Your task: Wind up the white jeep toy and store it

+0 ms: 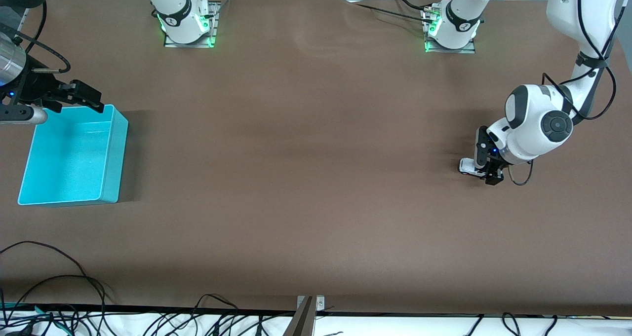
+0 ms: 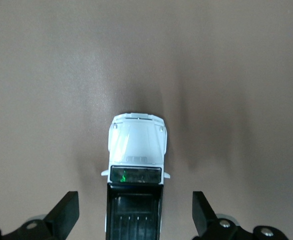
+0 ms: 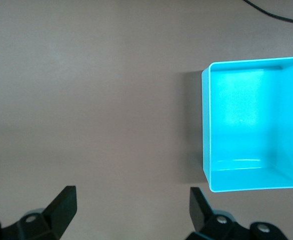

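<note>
Left gripper (image 2: 135,217) is down over the white jeep toy (image 2: 136,165) on the bench (image 1: 316,178), jaws wide astride its roof, set to grab. Right gripper (image 1: 81,96) waits open high above the bench, beside the cyan bin (image 1: 116,129).

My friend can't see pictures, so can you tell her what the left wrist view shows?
A small white toy car with a black back part sits on a brown table, seen from straight above. The left hand is low over it, with its two black fingers open, one on each side of the car and not touching it.
</note>
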